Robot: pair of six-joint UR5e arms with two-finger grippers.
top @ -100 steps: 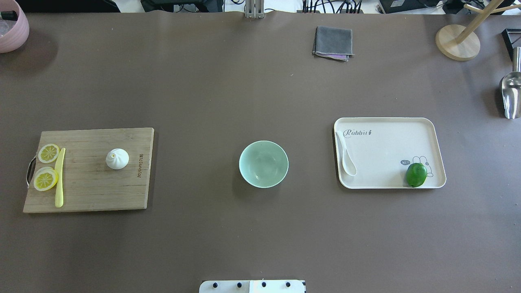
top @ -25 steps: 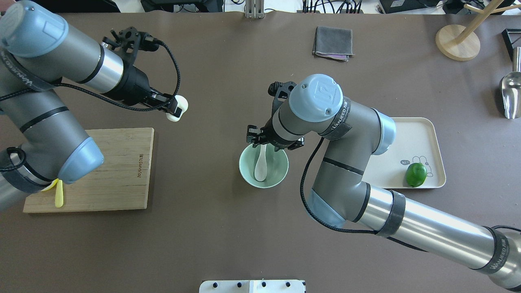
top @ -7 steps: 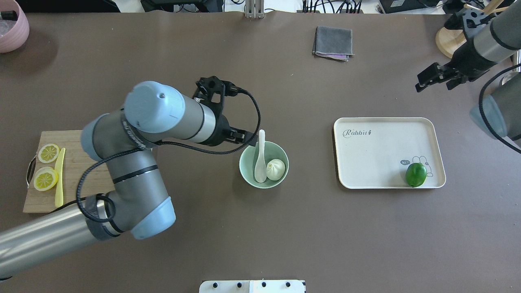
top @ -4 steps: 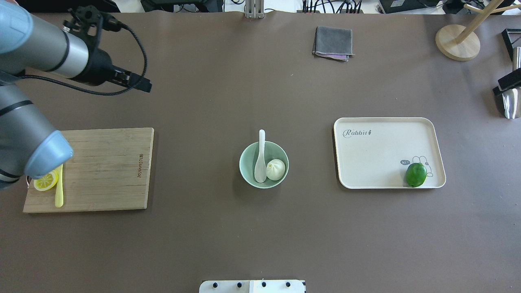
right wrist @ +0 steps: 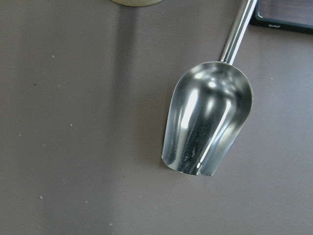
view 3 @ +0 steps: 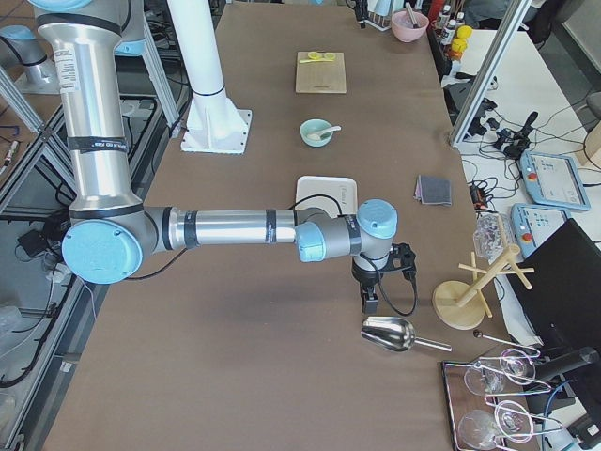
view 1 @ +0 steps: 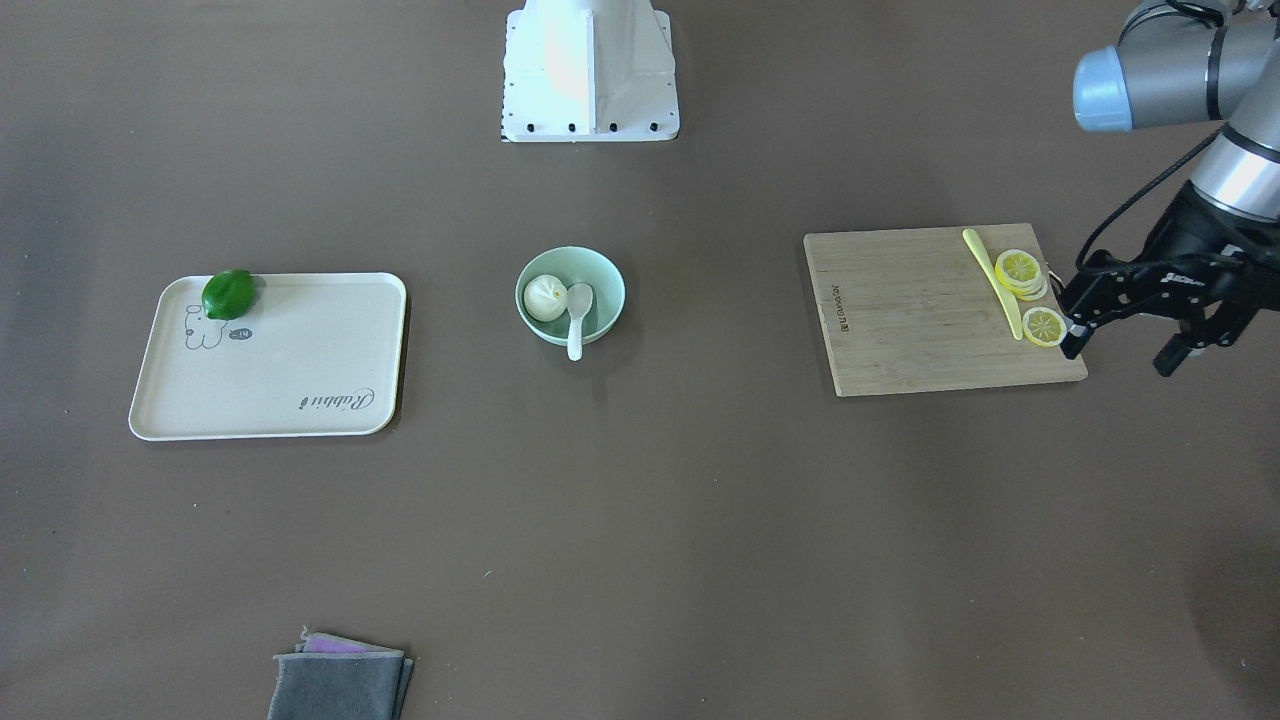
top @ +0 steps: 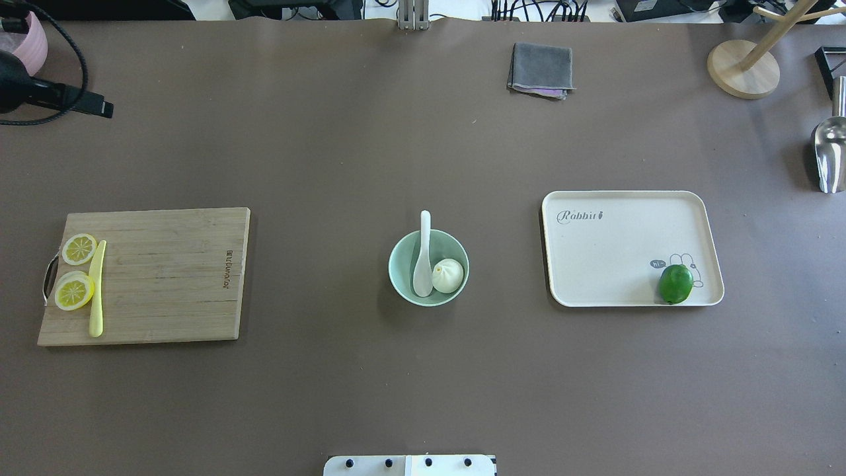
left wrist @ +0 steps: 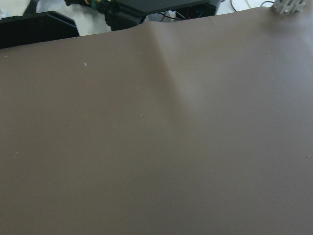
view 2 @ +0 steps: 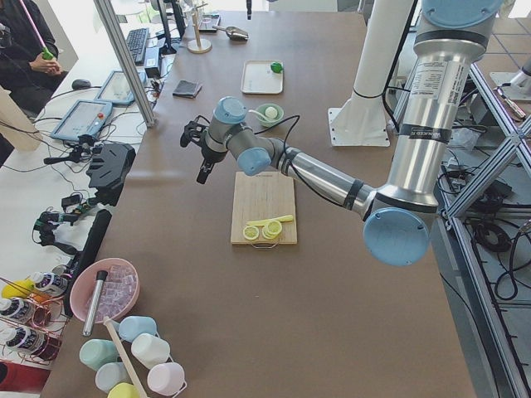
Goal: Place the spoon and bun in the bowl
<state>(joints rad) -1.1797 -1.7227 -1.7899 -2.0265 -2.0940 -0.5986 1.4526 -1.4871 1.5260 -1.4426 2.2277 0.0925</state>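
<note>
The pale green bowl (top: 404,262) stands at the table's middle. The white spoon (top: 423,254) lies in it, handle over the far rim. The white bun (top: 449,276) sits beside the spoon in the bowl. The front-facing view shows the bowl (view 1: 601,284), bun (view 1: 544,298) and spoon (view 1: 578,308) the same way. My left gripper (view 1: 1120,350) is open and empty, beyond the cutting board's outer end, far from the bowl. My right gripper (view 3: 370,299) shows in the exterior right view, near a metal scoop; I cannot tell whether it is open or shut.
A wooden cutting board (top: 165,277) with lemon slices (top: 78,248) and a yellow knife (top: 97,287) lies at the left. A cream tray (top: 621,251) holds a lime (top: 675,284). A grey cloth (top: 540,68), metal scoop (right wrist: 208,120) and wooden stand (top: 743,66) sit at the far side.
My left arm has drawn back further to the far left, almost out of the overhead view. My right gripper has left that view. Spoon and bun stay in the bowl.
</note>
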